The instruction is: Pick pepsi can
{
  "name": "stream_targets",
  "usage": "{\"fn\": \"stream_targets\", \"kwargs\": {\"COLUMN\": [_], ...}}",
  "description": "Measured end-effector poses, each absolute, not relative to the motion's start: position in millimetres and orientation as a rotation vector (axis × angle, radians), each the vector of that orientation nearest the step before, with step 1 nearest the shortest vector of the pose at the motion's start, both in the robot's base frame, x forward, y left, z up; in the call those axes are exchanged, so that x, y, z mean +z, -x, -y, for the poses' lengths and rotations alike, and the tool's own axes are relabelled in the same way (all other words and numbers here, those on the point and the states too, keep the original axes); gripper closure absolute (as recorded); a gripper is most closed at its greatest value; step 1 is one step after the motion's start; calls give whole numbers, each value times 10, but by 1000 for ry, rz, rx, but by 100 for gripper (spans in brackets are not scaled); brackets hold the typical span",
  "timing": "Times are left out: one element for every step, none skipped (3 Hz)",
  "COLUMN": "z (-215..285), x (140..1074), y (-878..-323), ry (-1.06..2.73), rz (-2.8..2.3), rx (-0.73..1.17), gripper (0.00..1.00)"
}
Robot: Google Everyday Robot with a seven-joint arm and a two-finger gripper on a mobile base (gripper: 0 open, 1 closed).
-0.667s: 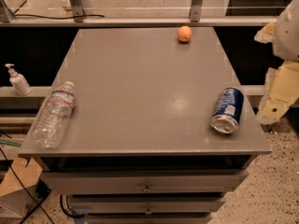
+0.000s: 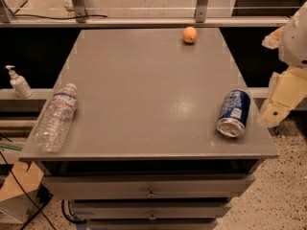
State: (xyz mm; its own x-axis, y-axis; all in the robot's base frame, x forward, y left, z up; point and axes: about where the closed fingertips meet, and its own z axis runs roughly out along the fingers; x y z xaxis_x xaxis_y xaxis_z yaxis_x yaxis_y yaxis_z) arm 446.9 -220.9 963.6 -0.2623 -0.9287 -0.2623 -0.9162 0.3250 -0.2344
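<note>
The pepsi can (image 2: 233,113), dark blue with white markings and a silver end, lies on its side near the right front corner of the grey table (image 2: 144,95). Its silver end faces the front. My gripper (image 2: 282,99), with cream-coloured parts under a white arm, hangs just off the table's right edge. It is to the right of the can and apart from it, and it holds nothing that I can see.
A clear plastic water bottle (image 2: 55,117) lies on its side at the table's left front edge. An orange (image 2: 190,34) sits at the back, right of centre. A soap dispenser (image 2: 19,82) stands on a ledge to the left. Drawers (image 2: 151,188) are below the tabletop.
</note>
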Motion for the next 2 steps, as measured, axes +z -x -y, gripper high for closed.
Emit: {"fn": "stream_targets", "kwargs": {"z": [2238,2254], "x": [9406,9149], "y": [-4546,-4678], "ry": [1564,1503], "rz": [-2293,-2327], "rx": [21,89], "gripper": [0,0]}}
